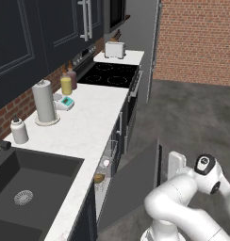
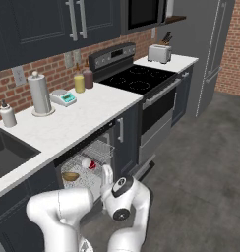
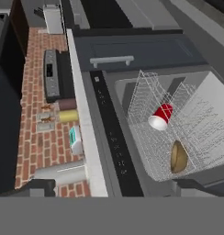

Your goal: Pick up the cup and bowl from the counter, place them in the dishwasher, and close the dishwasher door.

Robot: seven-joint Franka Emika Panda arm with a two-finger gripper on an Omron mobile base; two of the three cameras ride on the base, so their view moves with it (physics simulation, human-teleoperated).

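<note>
— Where are your cup [image 3: 160,116] and bowl [image 3: 178,156]?
— Racked in the dishwasher [image 3: 203,133], bowl at five o'clock of cup. Fingers released, empty; the door [image 1: 131,181] awaits your push.

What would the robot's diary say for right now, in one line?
cup: in rack | bowl: in rack | dishwasher door: partly open | gripper: open, empty | left: close door

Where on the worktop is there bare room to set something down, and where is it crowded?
Bare: white speckled counter from black sink to black stove. Crowded: back wall with soap bottle, paper-towel roll, scale, yellow bottle.
</note>
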